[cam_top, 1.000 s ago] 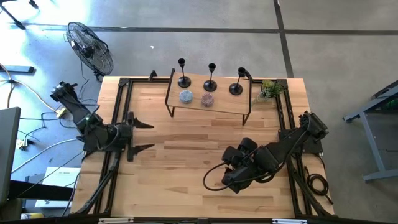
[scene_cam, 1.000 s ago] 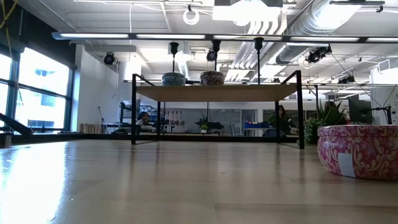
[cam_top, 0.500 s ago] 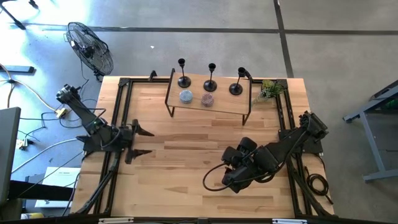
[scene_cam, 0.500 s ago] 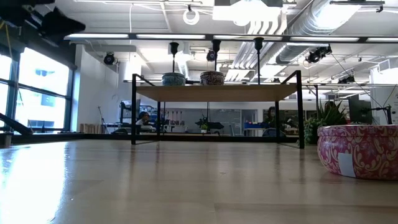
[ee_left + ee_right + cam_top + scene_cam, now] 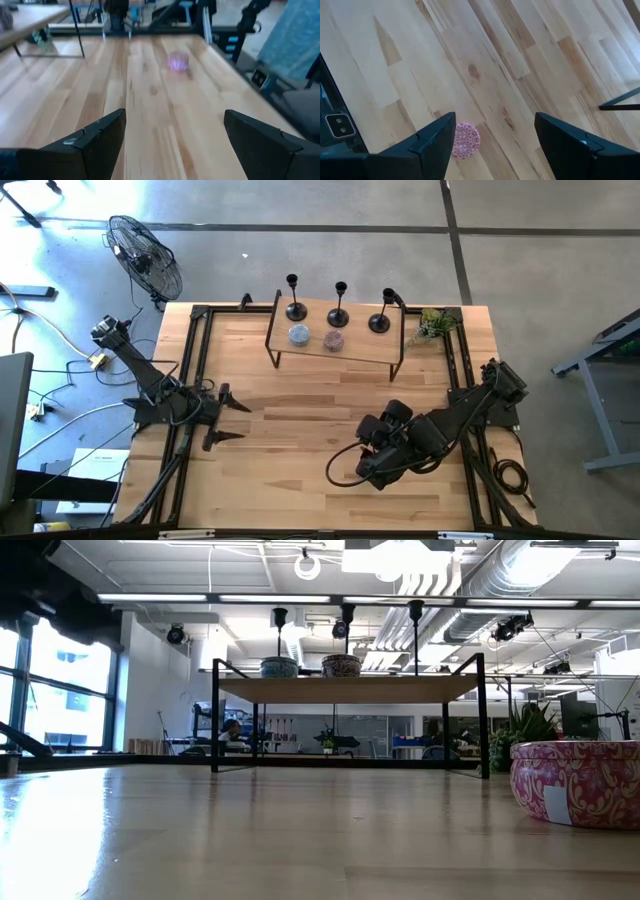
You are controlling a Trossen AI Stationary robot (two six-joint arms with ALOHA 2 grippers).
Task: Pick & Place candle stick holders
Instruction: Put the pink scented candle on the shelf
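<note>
— How are the jaws set?
— On the left gripper (image 5: 228,414) the jaws are seen spread apart with nothing between them, above the left side of the desk (image 5: 300,450). The same is seen on the right gripper (image 5: 492,137): jaws parted, nothing held, over the boards at the right front of the desk.

— What is the desk made of?
— Pale wooden planks, with the grain plainly shown.

— Where are the candle stick holders (image 5: 339,303)?
— Three are counted, black, each with a round flared base, a thin stem and a small cup. They are stood in a row on a wooden shelf (image 5: 360,345) with thin black metal legs, at the far edge of the desk.

— Anything else there?
— Two small round bowls (image 5: 279,667) are set on the same shelf. A pink patterned round tin (image 5: 577,782) is seen on the desk.
</note>
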